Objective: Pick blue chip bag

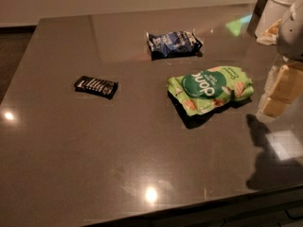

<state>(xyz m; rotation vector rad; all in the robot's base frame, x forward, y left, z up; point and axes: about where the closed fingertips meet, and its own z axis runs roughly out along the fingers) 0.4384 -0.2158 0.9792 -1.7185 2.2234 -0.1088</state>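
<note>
The blue chip bag (173, 43) is a small crinkled dark-blue foil bag with white markings. It lies flat on the far middle of the dark table (94, 150). My gripper (280, 94) hangs at the right edge of the view, beige under a grey-white arm (291, 30). It is above the table's right side, to the right of the green bag and well to the right of and nearer than the blue bag. It holds nothing that I can see.
A larger green bag with a round logo (209, 89) lies between the gripper and the table's middle. A flat black bar-shaped packet (96, 86) lies at the left. A white container (279, 6) stands at the far right corner.
</note>
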